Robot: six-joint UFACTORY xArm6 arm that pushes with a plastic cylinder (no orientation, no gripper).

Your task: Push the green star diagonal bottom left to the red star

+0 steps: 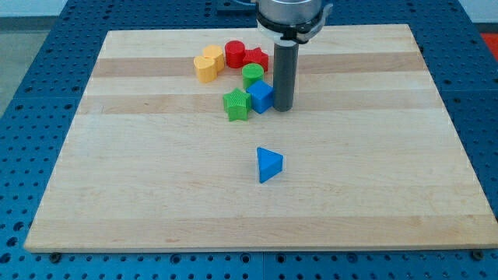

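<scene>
The green star (236,104) lies on the wooden board (140,179), left of centre in the upper half. The red star (256,57) lies above and right of it, beside a red round block (235,54). A green round block (252,75) and a blue cube (261,96) sit between the two stars; the cube touches the green star's right side. My tip (283,108) stands just right of the blue cube, touching or nearly touching it, with the cube between it and the green star.
Two yellow blocks (208,64) sit close together left of the red round block. A blue triangular block (269,164) lies alone near the board's middle. Blue perforated table (31,117) surrounds the board.
</scene>
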